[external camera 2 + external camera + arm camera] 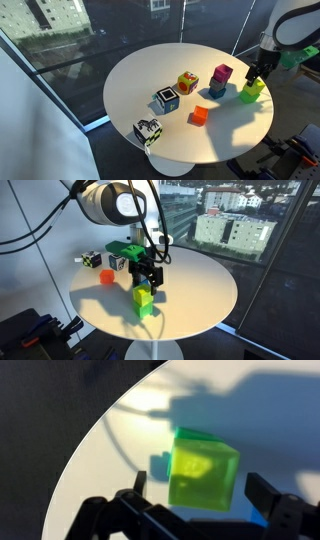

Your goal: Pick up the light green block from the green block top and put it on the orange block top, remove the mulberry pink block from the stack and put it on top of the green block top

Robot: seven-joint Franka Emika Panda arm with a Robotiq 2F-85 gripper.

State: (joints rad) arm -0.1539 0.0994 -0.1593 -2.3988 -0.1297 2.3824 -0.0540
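The light green block [143, 296] sits on top of the green block [147, 309] on the round white table [200, 295]; both show in both exterior views [254, 86], [249, 97]. My gripper [151, 278] hangs right above them, open. In the wrist view the light green block [205, 472] lies between the two spread fingers of the gripper [200, 488], which do not seem to touch it. The mulberry pink block [222, 73] stands on a blue cube [217, 89] just beside. The orange block [200, 116] lies alone nearer the table's middle, and it also shows in an exterior view [107, 277].
A multicoloured cube [187, 83] stands next to the blue cube. Two black-and-white cubes [166, 99] [147, 131] stand toward the table's edge. The green stack is close to the table rim. Windows stand beside the table.
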